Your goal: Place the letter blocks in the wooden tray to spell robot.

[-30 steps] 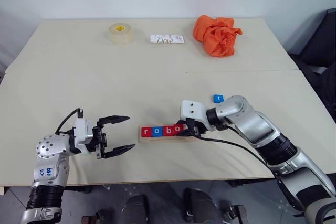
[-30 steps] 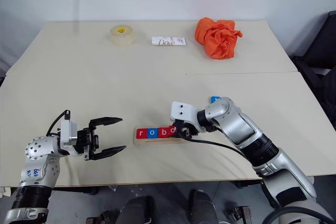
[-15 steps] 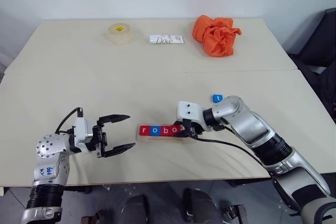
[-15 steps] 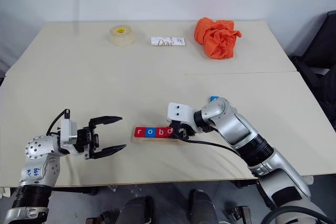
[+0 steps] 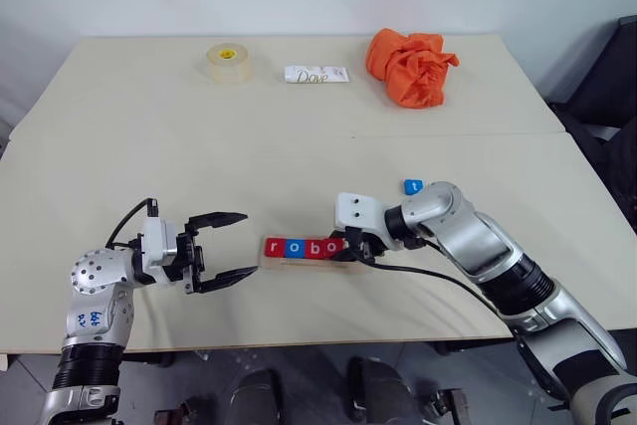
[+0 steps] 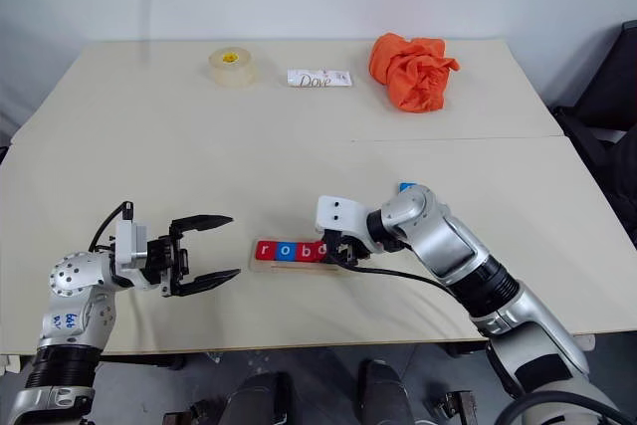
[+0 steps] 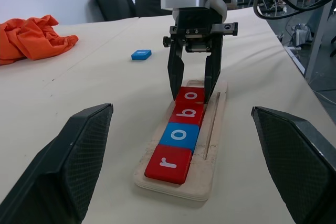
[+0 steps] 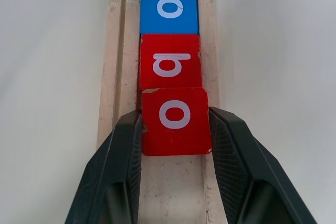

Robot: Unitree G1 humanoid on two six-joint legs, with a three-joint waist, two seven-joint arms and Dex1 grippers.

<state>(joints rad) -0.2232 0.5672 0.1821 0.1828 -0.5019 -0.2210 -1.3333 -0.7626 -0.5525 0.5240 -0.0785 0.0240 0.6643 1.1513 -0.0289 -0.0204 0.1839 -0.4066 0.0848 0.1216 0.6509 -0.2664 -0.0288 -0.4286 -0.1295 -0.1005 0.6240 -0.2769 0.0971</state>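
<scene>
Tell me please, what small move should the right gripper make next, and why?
Probably open and lift away. The right gripper still clasps the second red o block, already lying in the wooden tray after r, o, b. The blue t block waits on the table.

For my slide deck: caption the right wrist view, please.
Right tool grips the fourth letter block, a red o, in the wooden tray.
</scene>
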